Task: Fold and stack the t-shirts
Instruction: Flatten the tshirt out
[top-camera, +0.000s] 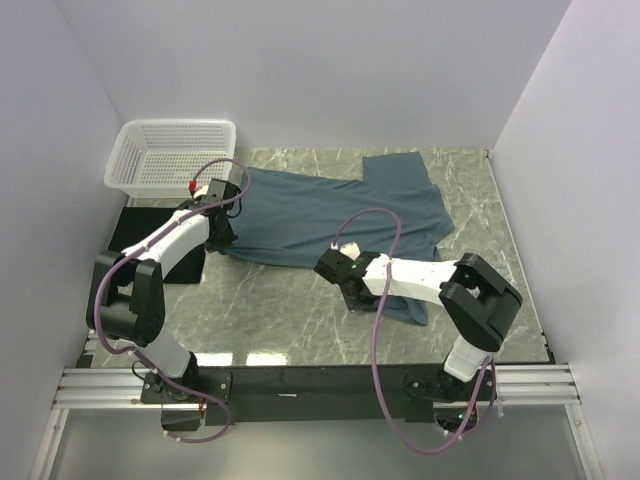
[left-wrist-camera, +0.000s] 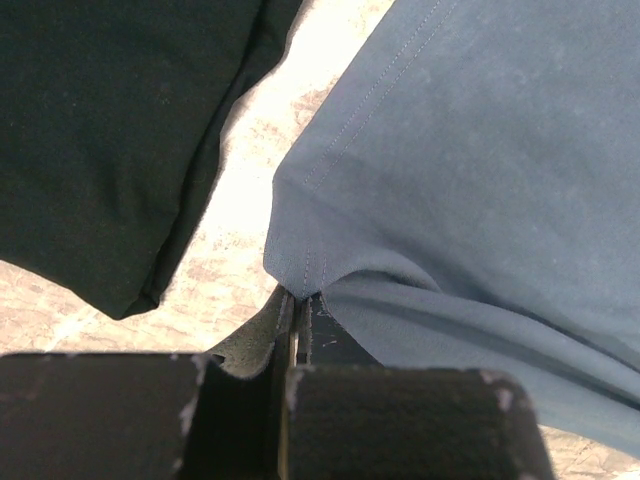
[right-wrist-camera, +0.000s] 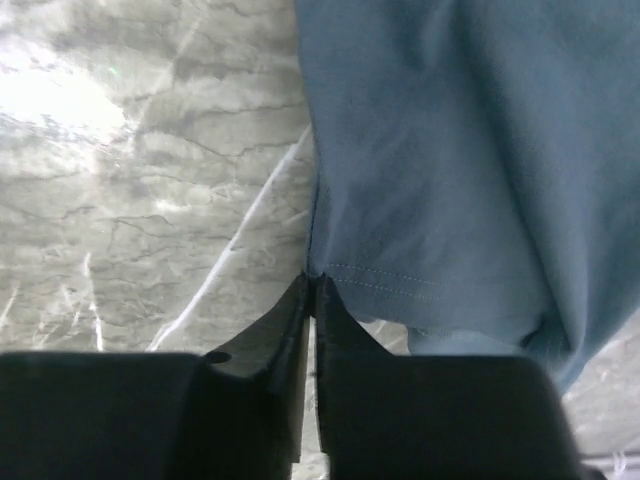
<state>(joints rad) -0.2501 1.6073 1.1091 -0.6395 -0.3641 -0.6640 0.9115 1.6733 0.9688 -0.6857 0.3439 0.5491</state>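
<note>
Beside slate-blue t-shirt (top-camera: 340, 215), black t-shirt (top-camera: 132, 232), basket (top-camera: 150, 186).

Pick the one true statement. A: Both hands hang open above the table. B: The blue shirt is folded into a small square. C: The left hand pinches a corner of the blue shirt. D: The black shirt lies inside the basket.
C: the left wrist view shows the left hand shut on a bunched corner of the blue shirt.
</note>
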